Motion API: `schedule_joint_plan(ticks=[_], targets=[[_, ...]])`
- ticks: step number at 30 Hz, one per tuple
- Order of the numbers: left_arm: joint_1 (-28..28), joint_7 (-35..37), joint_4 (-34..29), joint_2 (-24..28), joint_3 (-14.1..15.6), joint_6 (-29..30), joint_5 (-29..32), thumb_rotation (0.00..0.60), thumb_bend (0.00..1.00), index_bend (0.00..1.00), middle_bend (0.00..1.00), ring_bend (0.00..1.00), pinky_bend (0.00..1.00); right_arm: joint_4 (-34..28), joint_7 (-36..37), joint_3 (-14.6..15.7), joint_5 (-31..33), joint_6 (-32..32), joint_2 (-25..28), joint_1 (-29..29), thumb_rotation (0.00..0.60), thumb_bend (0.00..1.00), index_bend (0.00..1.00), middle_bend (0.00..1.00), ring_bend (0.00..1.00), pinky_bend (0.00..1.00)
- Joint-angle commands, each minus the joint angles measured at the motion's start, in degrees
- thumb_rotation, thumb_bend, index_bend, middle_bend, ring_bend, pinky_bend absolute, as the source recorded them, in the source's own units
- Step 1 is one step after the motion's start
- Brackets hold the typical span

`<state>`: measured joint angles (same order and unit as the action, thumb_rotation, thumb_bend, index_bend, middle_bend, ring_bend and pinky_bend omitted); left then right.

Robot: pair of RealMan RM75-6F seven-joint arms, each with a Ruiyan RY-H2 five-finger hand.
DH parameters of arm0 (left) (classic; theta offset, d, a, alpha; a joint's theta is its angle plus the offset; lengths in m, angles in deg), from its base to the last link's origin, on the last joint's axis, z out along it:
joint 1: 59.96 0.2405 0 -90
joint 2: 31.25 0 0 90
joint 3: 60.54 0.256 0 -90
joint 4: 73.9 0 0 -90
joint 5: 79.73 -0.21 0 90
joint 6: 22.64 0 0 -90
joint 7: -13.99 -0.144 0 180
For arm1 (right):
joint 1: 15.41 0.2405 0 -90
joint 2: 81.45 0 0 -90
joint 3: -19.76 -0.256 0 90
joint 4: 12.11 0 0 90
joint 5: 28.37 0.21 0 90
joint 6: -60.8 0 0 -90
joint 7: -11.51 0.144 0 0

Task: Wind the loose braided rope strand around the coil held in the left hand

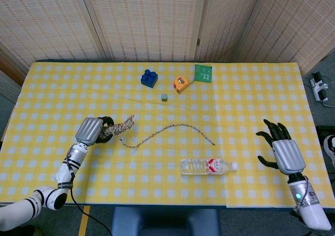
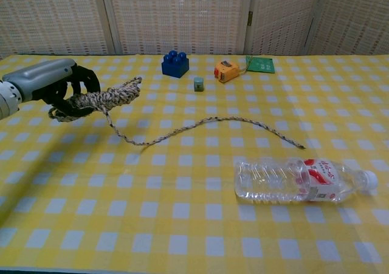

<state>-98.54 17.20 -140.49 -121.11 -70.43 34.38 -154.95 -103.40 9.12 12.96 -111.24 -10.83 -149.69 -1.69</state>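
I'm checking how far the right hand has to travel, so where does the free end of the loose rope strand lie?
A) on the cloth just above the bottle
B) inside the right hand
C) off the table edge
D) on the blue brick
A: the loose strand trails from the coil in the left hand and ends just above the bottle, while the right hand holds nothing.
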Motion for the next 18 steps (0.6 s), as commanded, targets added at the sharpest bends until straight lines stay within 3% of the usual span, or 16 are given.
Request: schedule_joint_plan(ticks=[1,10,18], targets=[[-0.18,-1.65,-1.88,0.71,-0.19,-0.40,0.75,0.600,0.59,0.69,0.67,0.65,0.73,-1.46,-3.29,-3.39,5.66,6.64,-3.15,5.30,0.600,0.26,0.32,0.08,0.08,0.00],[0.28,-4.42,-5.52,2.14,-0.26,-0.21,2.14,0.600,0.59,0.69,0.67,0.65,0.73,0.22,-9.12,-8.63,20.63,18.90,-8.34,15.87,0.600,0.26,0.33,0.08,0.08,0.00],[0.84,-5.18,-6.67,2.71,0.15,0.16,2.43,0.600,0.59,0.69,0.67,0.65,0.73,5.22,-17.98,-9.35,34.23,22.11,-14.97,23.61,0.600,0.26,0.33,0.10,0.08,0.01]])
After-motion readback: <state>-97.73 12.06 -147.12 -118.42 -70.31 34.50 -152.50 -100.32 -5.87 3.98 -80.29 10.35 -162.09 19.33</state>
